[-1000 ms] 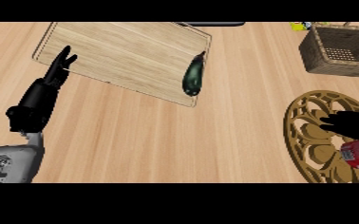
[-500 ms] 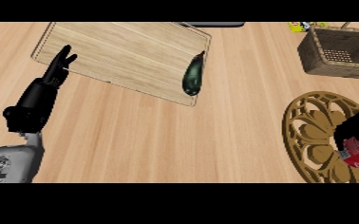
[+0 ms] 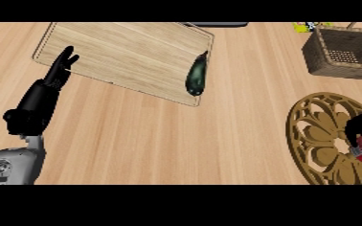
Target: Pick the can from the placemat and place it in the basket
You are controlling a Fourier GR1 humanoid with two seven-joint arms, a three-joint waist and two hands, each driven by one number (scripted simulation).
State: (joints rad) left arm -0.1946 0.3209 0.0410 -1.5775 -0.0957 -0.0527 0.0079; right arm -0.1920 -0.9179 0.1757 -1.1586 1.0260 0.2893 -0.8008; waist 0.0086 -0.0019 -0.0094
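A sliver of red at the right edge, the can (image 3: 357,146), is being lifted off the round gold placemat (image 3: 318,139), mostly hidden under my right hand (image 3: 353,126); that hand's fingers are closed on it. The basket (image 3: 333,52) stands at upper right, well apart. My left hand (image 3: 56,72) rests open at left, beside a wooden board (image 3: 127,52) bearing a dark object (image 3: 197,74).

I see even, bright light across the wooden counter (image 3: 176,134), no glare. Shadows are faint: a thin one under the cutting board (image 3: 127,57) edge. Dark items read nearly black, detail lost.
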